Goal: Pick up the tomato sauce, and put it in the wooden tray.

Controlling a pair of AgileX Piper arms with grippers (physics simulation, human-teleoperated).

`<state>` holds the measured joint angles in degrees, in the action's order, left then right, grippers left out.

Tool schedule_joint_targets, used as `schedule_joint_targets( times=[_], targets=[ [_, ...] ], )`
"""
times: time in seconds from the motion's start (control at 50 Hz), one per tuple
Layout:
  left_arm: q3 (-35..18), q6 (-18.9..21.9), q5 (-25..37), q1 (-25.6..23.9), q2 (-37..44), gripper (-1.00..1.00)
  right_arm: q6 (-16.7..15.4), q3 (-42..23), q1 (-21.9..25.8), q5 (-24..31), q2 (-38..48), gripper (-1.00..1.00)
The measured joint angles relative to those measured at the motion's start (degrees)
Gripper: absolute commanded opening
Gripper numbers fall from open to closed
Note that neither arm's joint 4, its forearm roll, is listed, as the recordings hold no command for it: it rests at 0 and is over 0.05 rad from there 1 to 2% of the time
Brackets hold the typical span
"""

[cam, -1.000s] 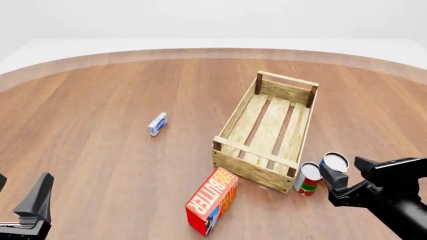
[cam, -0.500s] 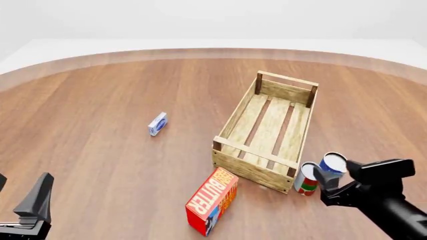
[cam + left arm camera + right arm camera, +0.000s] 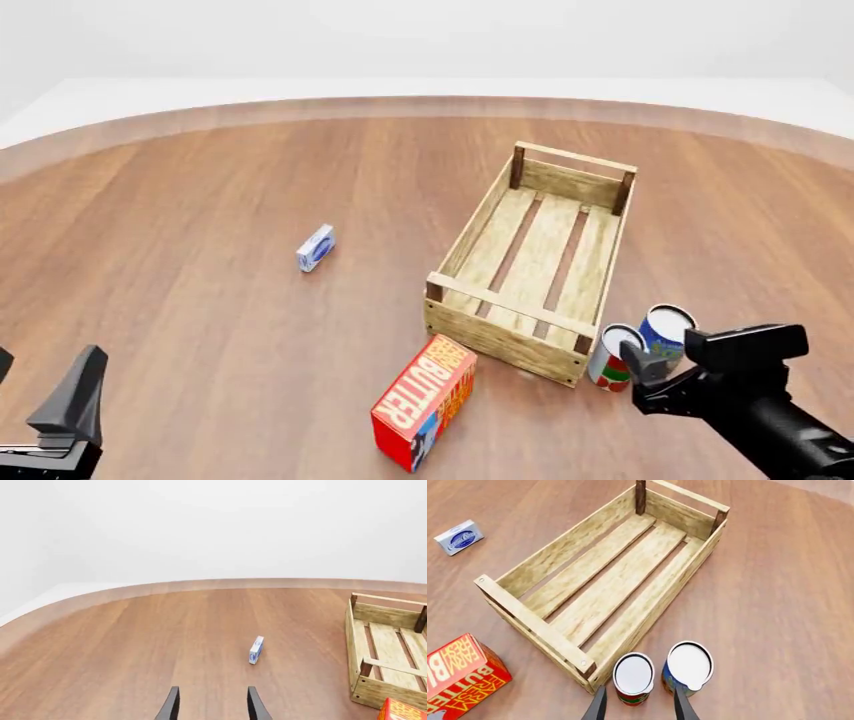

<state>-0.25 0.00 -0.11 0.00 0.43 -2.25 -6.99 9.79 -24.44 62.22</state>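
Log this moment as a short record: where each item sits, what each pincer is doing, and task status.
sauce can: upright on table, outside tray's near right corner
blue can: upright, right beside sauce can
tray: nothing in it
butter box: on table near tray's near end
small blue box: alone, left of tray
right pincer: open, just short of sauce can, not gripping
left pincer: open, holding nothing, far from cans
task status: sauce not yet picked up

The tomato sauce [image 3: 614, 358], a small red-and-green-labelled can, stands upright just beside the near right corner of the empty light-wood slatted wooden tray [image 3: 534, 262].
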Motion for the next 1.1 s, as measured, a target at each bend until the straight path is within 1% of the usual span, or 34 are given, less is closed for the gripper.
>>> schedule_joint_targets(
  times=[1.1],
  targets=[
    [0.00,0.00,0.00,0.00,0.00,1.00,1.24,0.54,0.63,-11.66,14.08,1.00]
  ],
)
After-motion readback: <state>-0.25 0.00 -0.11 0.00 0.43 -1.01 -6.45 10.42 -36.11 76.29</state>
